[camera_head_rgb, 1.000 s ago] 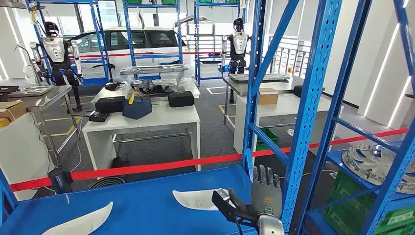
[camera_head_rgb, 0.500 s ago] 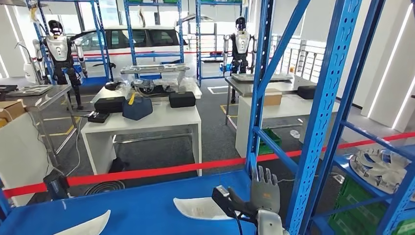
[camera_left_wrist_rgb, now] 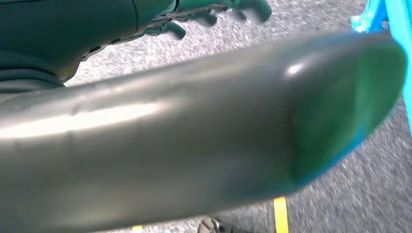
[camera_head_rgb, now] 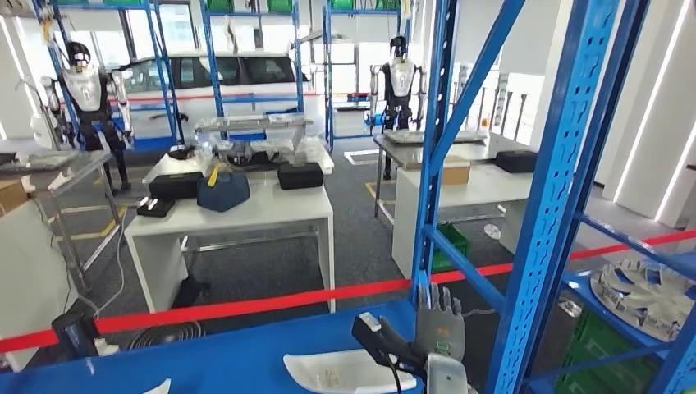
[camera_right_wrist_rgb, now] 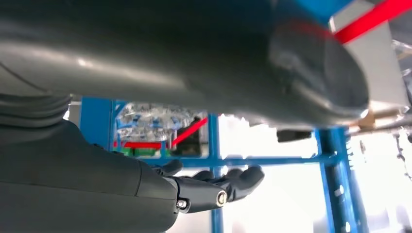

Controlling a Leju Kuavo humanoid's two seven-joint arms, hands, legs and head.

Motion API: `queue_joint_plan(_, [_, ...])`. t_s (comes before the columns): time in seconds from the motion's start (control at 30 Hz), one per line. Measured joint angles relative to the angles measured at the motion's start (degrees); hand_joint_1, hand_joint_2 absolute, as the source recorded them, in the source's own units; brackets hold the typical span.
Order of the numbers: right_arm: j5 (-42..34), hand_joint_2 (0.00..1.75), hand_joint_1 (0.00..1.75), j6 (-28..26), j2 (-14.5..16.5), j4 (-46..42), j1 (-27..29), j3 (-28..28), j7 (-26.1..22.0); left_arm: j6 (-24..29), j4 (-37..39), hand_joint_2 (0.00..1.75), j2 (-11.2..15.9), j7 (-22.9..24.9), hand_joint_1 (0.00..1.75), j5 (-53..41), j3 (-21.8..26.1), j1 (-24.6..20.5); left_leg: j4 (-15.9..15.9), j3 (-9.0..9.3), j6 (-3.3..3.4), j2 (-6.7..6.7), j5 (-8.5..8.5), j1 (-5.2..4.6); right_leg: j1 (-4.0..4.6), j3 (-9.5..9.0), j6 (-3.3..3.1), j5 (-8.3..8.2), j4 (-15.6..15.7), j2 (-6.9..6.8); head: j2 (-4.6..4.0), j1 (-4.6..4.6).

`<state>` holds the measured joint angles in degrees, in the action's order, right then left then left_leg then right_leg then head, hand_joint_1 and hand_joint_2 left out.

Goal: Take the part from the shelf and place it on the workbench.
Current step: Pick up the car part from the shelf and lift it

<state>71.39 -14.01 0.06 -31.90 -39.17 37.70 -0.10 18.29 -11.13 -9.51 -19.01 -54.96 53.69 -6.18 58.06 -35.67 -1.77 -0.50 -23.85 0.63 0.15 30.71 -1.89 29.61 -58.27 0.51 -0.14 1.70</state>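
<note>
A curved white part (camera_head_rgb: pixel 341 371) lies on the blue shelf board (camera_head_rgb: pixel 230 361) at the bottom of the head view. My right hand (camera_head_rgb: pixel 439 322) stands just to the right of it, fingers straight up and apart, holding nothing. In the right wrist view its dark fingers (camera_right_wrist_rgb: pixel 223 184) stretch out in front of the blue frame. The tip of a second white part (camera_head_rgb: pixel 157 386) peeks in at the bottom left. In the left wrist view, my left hand's thick thumb (camera_left_wrist_rgb: pixel 204 131) and dark fingers (camera_left_wrist_rgb: pixel 209 17) hang over grey carpet, gripping nothing.
Blue shelf uprights (camera_head_rgb: pixel 435 139) (camera_head_rgb: pixel 562 164) rise close to my right hand. A red barrier tape (camera_head_rgb: pixel 246 305) runs behind the shelf. Beyond it stands a white table (camera_head_rgb: pixel 238 217). A silver fan-like part (camera_head_rgb: pixel 648 289) lies on the neighbouring shelf at the right.
The whole picture has shifted, so the camera has moved. The shelf board and both white parts now sit lower in frame. My right hand stays raised beside the near part.
</note>
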Motion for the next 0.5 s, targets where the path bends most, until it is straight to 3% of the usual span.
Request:
queue_joint_plan(0.1, [-2.45, 0.00, 0.00, 1.16, 0.25, 0.88, -0.02, -0.01, -0.08, 3.33, 0.01, 0.00, -0.34, 1.18, 0.00, 0.87, 0.74, 0.01, -0.10, -0.01, 0.38, -0.23, -0.20, -0.03, 0.13, -0.31, -0.61, -0.02, 0.62, -0.17, -0.01, -0.10])
queue_joint_plan(0.23, [-3.64, 0.00, 0.00, 1.76, 0.53, 1.67, -0.07, -0.14, -0.08, 4.00, 0.01, 0.00, -0.55, 1.60, 0.00, 0.77, 1.32, 0.02, -0.10, 0.02, 0.84, -0.38, -0.50, -0.07, 0.11, -0.70, -0.22, 0.05, 1.25, -0.30, 0.00, -0.12])
queue_joint_plan(0.37, [-4.22, 1.75, 0.00, 2.33, 0.92, 2.45, -0.12, -0.65, -0.08, 4.16, 0.02, 0.00, -0.73, 1.94, 0.00, 0.67, 1.50, 0.00, -0.09, 0.05, 1.02, -0.35, -0.60, -0.08, 0.07, -0.82, 0.58, 0.04, 1.53, -0.30, 0.00, -0.11])
queue_joint_plan(0.5, [-4.88, 1.75, 0.00, 4.48, 1.47, 3.82, -0.20, -0.87, -0.08, 4.18, 0.01, 0.00, -0.83, 2.54, 0.00, 0.04, 1.55, -0.05, -0.08, 0.11, 1.06, -0.34, -0.61, -0.09, 0.05, -0.87, 0.96, 0.01, 1.56, -0.30, -0.01, -0.10])
